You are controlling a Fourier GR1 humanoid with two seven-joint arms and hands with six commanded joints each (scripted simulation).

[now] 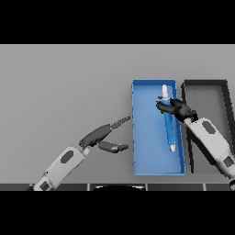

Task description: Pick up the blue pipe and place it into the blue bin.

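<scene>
Blue pipe (169, 124) lies w/in the blue bin (143, 151), lengthwise, white tips at both ends, toward the bin's right side; right hand (178, 109) reaches in from the lower right, fingers curled round the pipe's upper part; left hand (106, 137) sits on the grey table (64, 87) just left of the bin, fingers straight, thumb apart, holding nothing; dark bin (205, 83) stands right beside the blue one.
</scene>
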